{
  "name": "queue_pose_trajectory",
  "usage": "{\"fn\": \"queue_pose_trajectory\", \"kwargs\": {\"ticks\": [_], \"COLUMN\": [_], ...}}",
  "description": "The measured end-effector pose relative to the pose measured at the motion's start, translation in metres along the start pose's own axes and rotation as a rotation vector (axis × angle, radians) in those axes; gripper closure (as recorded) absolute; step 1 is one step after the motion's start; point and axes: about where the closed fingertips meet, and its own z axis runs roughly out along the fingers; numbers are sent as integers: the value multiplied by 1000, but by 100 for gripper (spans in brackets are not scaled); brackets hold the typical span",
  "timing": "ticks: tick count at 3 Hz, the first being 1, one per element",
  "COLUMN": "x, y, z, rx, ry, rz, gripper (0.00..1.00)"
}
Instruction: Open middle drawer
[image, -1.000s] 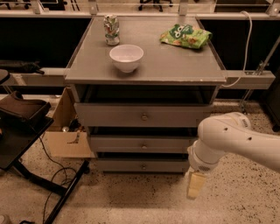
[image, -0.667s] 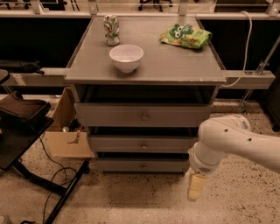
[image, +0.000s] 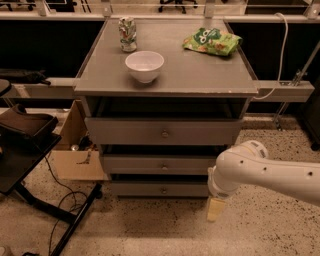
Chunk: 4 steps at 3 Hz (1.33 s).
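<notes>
The middle drawer (image: 150, 164) is the second of three grey fronts in the cabinet, with a small round metal knob (image: 164, 166) at its centre. It looks closed, roughly flush with the drawer below. The top drawer (image: 150, 131) has a taller front and the bottom drawer (image: 155, 189) sits lowest. My white arm (image: 265, 170) reaches in from the right. My gripper (image: 215, 209) hangs pointing down near the floor, to the right of the bottom drawer and below and right of the middle drawer's knob, touching nothing.
On the cabinet top (image: 200, 70) stand a white bowl (image: 144, 65), a drinks can (image: 127, 34) and a green snack bag (image: 212, 42). A cardboard box (image: 75, 150) and a black table with its base (image: 30, 150) stand at the left. Cables lie on the speckled floor.
</notes>
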Motion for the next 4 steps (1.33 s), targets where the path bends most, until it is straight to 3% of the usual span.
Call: {"fn": "queue_pose_trajectory", "kwargs": {"ticks": [1, 3, 4], "x": [-4, -20, -25], "y": [-28, -89, -111], "z": [39, 111, 125], "rx": [33, 46, 67], "ry": [27, 59, 67], "rz": [-41, -114, -124], "gripper": [0, 0, 0]}}
